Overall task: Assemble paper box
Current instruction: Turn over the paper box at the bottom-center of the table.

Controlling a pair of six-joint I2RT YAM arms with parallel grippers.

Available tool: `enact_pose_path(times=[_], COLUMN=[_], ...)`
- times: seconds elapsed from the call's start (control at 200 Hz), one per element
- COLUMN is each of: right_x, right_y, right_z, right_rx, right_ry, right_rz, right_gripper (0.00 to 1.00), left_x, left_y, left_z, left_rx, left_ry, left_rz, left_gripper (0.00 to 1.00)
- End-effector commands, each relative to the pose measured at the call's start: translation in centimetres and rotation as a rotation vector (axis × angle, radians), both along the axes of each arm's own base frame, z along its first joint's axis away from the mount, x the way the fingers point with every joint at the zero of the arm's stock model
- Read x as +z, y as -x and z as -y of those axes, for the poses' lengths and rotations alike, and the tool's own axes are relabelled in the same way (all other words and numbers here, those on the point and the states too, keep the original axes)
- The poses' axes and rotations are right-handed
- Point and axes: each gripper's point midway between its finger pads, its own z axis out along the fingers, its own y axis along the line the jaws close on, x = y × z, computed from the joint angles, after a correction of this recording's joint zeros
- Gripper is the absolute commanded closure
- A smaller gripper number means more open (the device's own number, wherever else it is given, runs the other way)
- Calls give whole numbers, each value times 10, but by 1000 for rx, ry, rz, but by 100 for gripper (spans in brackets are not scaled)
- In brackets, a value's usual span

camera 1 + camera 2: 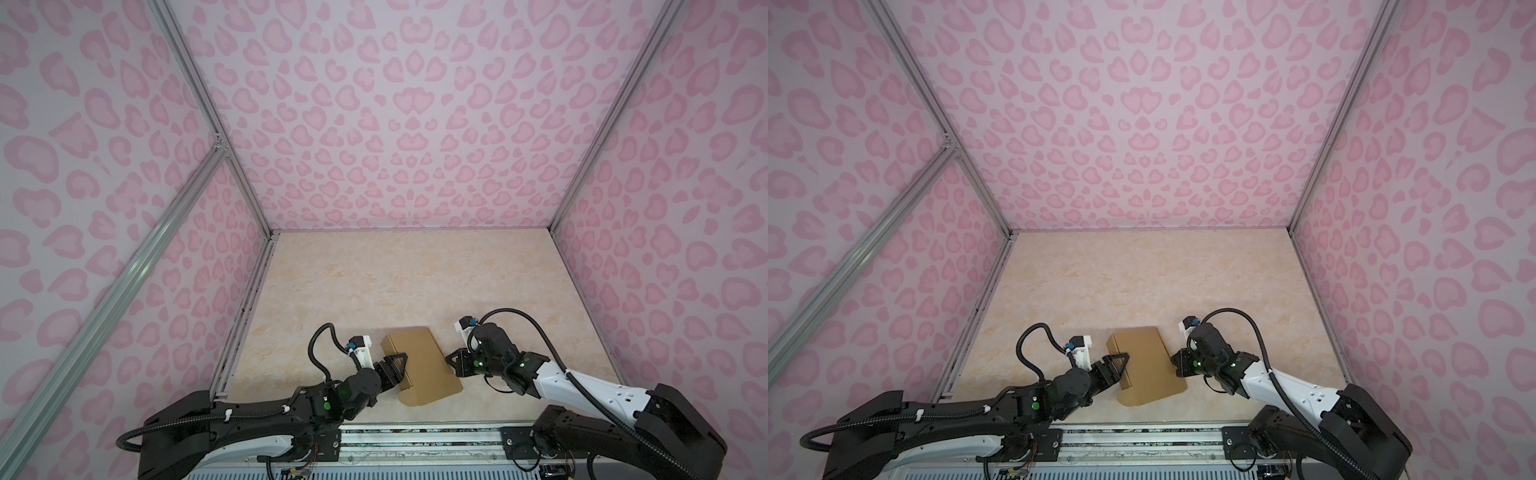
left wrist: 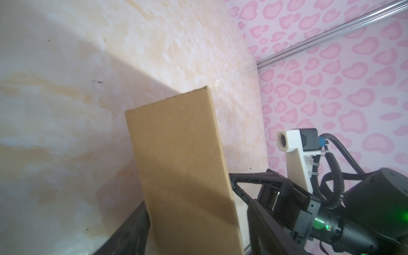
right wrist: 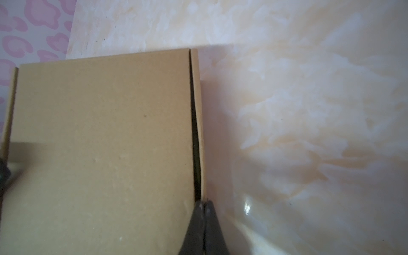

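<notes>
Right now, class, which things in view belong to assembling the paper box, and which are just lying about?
Job: kraft paper box; left gripper; right gripper.
Just there: marble-look tabletop; pink-patterned walls; aluminium frame rail.

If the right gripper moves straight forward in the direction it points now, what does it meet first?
The paper box. The right gripper, closed, points at the slit between the box's top panel and its side wall; its tips seem to sit at that edge, though contact is uncertain.
</notes>
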Motion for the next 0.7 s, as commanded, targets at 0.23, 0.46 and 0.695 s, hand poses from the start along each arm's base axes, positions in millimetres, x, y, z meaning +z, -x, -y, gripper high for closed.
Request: enact_pose_path(times=[0.23, 0.46, 0.695], right_x=[2, 9, 50], right_y=[2, -1, -12], right_z=[0, 0, 19], right_rx=[12, 13, -75], right_ry=[6, 15, 22], right_rz=[-3, 11, 143], right_gripper=[100, 100, 67], left_x=[10, 11, 19], left_y=[-3, -4, -6], left_z=[-2, -7, -22], left_rx=[23, 38, 103], left_ry=[35, 34, 65], left_rz=[19, 25, 24], left_gripper=[38, 39, 45])
